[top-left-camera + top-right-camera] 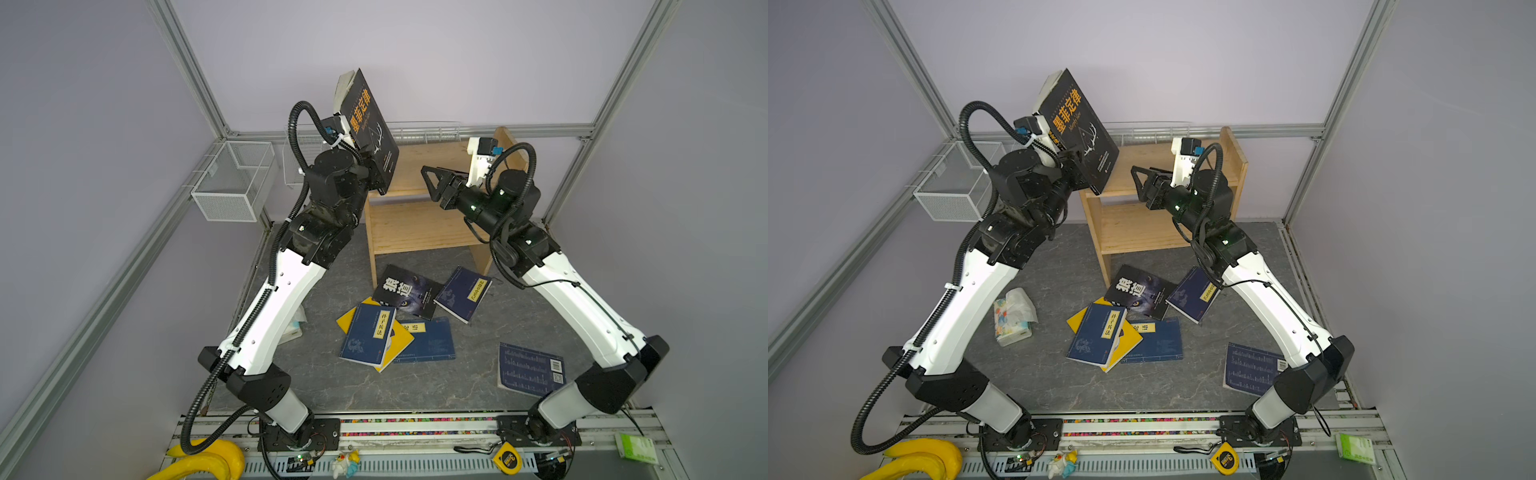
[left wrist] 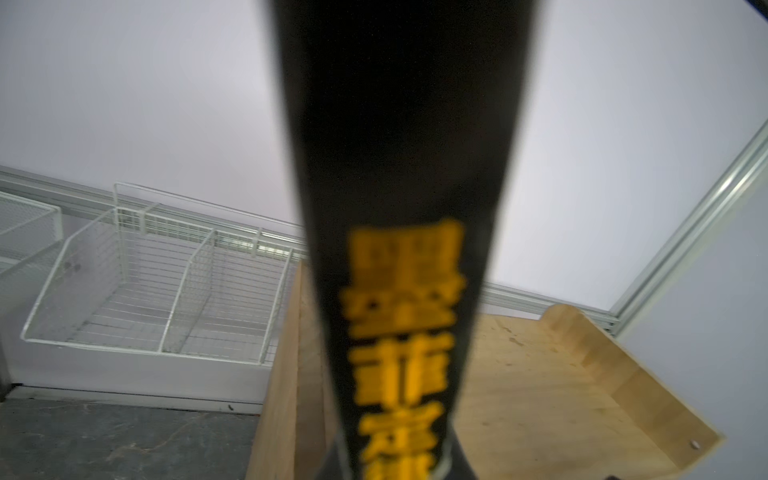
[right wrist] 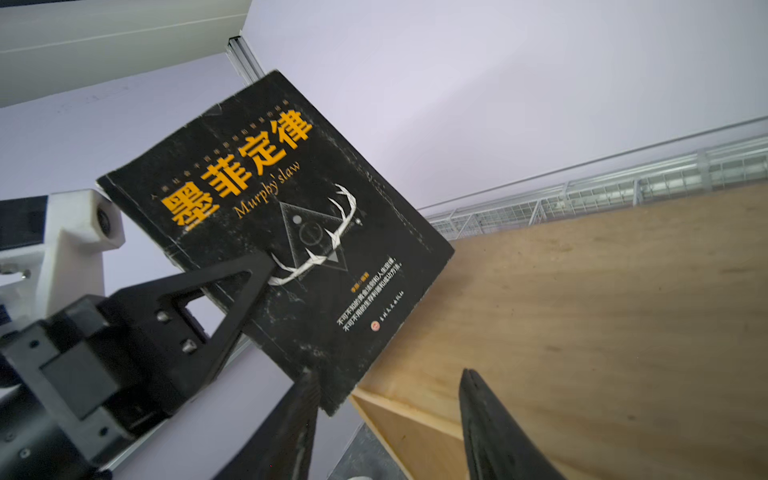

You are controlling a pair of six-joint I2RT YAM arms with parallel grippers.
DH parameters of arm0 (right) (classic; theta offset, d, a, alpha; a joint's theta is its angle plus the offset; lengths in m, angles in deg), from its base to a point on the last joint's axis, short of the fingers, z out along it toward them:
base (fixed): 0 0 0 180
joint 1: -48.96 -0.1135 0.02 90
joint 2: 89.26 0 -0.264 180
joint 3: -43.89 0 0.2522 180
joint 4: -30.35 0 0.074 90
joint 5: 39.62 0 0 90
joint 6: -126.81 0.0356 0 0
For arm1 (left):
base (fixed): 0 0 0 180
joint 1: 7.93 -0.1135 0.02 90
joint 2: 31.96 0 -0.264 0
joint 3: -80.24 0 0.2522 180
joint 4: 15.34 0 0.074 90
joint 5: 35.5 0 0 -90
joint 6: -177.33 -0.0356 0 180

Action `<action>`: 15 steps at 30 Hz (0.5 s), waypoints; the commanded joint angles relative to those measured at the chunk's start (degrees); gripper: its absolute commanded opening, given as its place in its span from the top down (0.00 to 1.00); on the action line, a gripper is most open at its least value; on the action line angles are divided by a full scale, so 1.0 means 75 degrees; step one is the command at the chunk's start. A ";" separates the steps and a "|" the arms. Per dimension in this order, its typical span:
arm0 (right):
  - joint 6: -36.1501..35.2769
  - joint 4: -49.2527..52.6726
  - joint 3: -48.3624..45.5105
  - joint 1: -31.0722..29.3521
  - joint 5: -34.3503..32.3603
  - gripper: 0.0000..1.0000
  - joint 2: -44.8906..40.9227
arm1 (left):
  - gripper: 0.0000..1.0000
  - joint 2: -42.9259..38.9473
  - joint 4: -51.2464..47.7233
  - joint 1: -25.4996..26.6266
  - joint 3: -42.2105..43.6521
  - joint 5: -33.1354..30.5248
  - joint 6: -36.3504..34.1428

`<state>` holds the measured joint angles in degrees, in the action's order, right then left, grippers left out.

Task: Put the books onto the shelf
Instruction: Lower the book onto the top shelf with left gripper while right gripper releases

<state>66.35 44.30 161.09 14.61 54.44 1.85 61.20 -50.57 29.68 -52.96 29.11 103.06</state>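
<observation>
Closest to the lens, along the front rail: yellow banana-shaped toy [image 1: 208, 459], yellow tape measure [image 1: 508, 457], green box [image 1: 636, 446].

Further in, on the grey tabletop [image 1: 332, 386], loose books lying flat in front of the pine shelf [image 1: 415, 226]:
- wolf-cover black book [image 1: 405, 291] just beside the shelf's left foot
- navy book [image 1: 463, 293] touching its right edge
- labelled navy book [image 1: 368, 334] resting on the yellow book [image 1: 403, 338]
- that yellow one partly over a flat navy book [image 1: 432, 340]
- well apart to the right, face-down navy book [image 1: 530, 368] showing a barcode

Tissue pack [image 1: 1013, 318] beside the left arm. White wire basket [image 1: 232, 180] hanging on the left frame.

Higher up, left gripper [image 1: 374, 164] pinching the Murphy's-law black book [image 1: 368, 120] about midway along its spine edge, one finger [image 3: 253, 282] flat on the front cover. Holds it raised and tilted over the left end of the shelf's top tier, spine facing the left wrist camera. Lowest corner right at the top board's front-left edge; cannot tell whether it touches the wood.

Right gripper [image 1: 430, 183] hangs over the top tier just right of that book, claw partly open, gripping nothing. Sits near the cover but apart from it in both top views.
</observation>
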 commanded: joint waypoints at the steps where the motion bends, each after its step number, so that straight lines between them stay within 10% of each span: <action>1: -0.0965 0.0810 0.0724 -0.0083 0.0043 0.43 0.0724 | 1.00 0.0256 0.0510 0.0088 -0.0535 -0.1036 -0.0702; 15: -0.1805 0.2588 0.3106 -0.0412 0.0302 0.46 0.2599 | 1.00 0.1358 0.0732 0.0892 -0.1610 -0.3018 -0.2510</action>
<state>55.07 59.80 183.28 11.35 56.23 19.64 71.37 -47.29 36.70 -62.16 9.57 86.84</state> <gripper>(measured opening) 0.541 0.141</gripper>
